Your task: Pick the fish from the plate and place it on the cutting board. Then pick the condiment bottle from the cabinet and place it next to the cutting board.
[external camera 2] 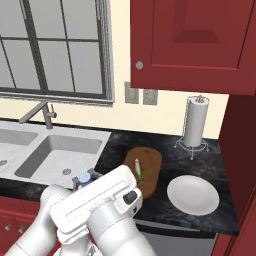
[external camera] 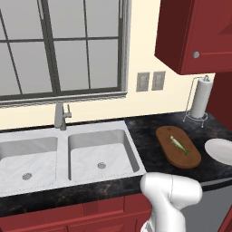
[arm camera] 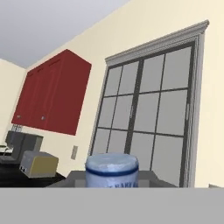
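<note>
The end effector (external camera 2: 85, 181) is clamped on the condiment bottle (arm camera: 112, 170), whose pale blue cap sits close before the hand camera, and in the right base view it sits left of the cutting board (external camera 2: 144, 170), in front of the sink's near right corner. On the board lies the fish (external camera: 179, 144). Beside the board, away from the sink (external camera: 102, 154), sits the white plate (external camera 2: 193, 195). Behind the board stands the paper towel roll (external camera: 200, 99)

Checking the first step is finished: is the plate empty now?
Empty: the plate shows a bare white surface, and the fish lies on the cutting board.
</note>
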Controlling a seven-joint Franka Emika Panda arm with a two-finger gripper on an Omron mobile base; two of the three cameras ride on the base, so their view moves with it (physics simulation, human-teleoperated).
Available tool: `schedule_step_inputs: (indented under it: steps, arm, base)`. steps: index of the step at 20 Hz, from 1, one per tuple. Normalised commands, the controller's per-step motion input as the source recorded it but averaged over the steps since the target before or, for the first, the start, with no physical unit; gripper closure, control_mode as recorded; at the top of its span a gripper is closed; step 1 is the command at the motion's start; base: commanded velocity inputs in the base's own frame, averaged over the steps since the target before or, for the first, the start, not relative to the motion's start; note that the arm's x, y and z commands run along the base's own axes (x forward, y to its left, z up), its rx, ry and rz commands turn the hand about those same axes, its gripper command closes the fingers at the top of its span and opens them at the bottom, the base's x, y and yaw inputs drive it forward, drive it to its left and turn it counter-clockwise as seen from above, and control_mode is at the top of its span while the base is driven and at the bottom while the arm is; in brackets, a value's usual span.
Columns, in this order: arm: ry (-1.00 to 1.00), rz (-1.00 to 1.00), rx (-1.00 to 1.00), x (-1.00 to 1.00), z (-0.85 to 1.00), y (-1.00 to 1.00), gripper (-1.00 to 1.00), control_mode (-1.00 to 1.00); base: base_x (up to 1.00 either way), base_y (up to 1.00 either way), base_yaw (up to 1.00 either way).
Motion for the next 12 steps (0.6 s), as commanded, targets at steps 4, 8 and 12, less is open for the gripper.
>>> schedule_step_inputs:
  steps: [4, 8, 12]
  arm:
    - [-0.14, -0.1, -0.05, 0.06, -0.41, 0.25, 1.0, -1.0]
    - [-0.09, -0.1, 0.0, 0.08, -0.34, 0.26, 1.0, -1.0]
    - [-0.03, -0.1, 0.01, 0.13, -0.27, 0.17, 1.0, -1.0]
  base:
    - [0.0, 0.0, 0.0]
    - [0.0, 0.0, 0.0]
    - [0.0, 0.0, 0.0]
